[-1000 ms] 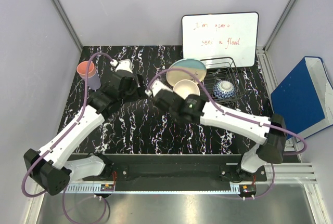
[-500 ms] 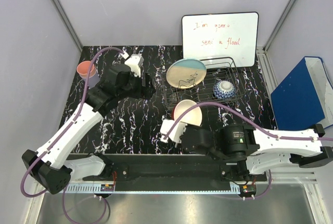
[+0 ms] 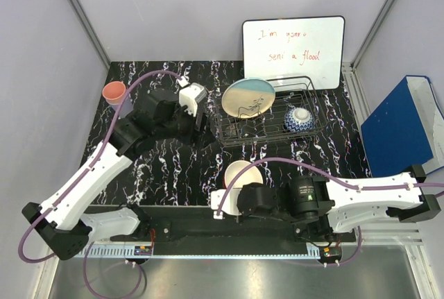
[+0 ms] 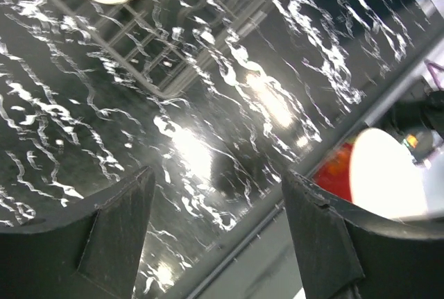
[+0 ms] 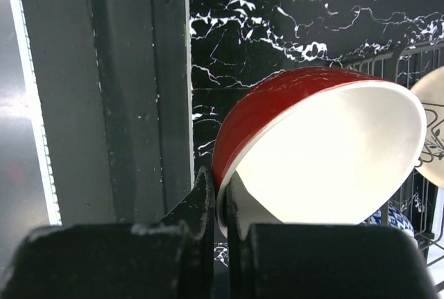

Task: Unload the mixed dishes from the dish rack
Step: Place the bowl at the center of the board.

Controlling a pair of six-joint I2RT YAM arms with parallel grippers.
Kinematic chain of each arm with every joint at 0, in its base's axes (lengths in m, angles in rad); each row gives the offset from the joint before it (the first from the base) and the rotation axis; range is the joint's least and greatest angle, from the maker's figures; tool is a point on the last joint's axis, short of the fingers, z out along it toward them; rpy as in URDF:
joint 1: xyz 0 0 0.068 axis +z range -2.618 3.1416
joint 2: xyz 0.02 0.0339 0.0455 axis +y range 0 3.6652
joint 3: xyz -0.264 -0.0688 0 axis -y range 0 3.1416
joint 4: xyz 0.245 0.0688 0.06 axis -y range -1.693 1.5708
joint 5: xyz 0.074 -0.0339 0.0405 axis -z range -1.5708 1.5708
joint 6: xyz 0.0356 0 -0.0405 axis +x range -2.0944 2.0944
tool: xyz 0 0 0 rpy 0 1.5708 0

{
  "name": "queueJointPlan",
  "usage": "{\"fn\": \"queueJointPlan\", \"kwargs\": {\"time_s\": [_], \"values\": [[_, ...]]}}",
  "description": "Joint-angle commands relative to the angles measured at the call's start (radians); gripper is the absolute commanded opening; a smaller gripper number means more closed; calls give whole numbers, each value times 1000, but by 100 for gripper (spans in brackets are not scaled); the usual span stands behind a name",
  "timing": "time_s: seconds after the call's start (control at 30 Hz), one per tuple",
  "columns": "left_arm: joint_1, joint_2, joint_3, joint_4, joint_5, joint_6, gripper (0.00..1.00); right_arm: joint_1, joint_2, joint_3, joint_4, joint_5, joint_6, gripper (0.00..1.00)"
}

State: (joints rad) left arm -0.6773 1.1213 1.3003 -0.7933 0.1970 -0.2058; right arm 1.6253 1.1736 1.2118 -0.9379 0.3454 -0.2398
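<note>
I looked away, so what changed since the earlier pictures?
The right gripper, shut on the red bowl, carried it from the dish rack to the near edge of the table. The left gripper, open, swung toward the rack. The plate, patterned bowl and pink cup stayed put.

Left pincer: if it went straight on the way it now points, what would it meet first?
Most likely bare marbled tabletop, seen between the fingers of the open left pincer; the dish rack and red bowl lie off to either side. Depth is unclear.
</note>
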Motion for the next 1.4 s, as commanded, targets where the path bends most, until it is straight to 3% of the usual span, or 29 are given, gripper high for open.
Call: {"fn": "queueJointPlan", "kwargs": {"time_s": [0.0,0.5,0.97,1.1,1.13,1.2,1.23,1.3,1.37], "values": [[-86,5,53,-72,12,-27,75,5,-25,-18,92,12,-52,0],[-310,14,-42,-70,-19,-87,70,5,-23,-69,146,47,-75,0],[-364,95,-75,-47,-27,-87,67,-2,-20,-81,185,52,-127,0],[-366,115,-95,-29,-16,-86,50,-5,-3,-67,194,41,-136,0],[-366,123,-98,-27,-18,-86,39,-4,0,-63,194,38,-136,0],[-366,129,-101,-23,-16,-83,27,-4,9,-60,197,37,-144,0],[-366,132,-104,-23,-21,-81,13,-4,9,-58,198,37,-142,0],[-366,135,-104,-21,-24,-83,0,-4,11,-58,203,37,-147,0],[-366,132,-107,-21,-37,-83,0,-5,12,-58,206,43,-147,0]]}}
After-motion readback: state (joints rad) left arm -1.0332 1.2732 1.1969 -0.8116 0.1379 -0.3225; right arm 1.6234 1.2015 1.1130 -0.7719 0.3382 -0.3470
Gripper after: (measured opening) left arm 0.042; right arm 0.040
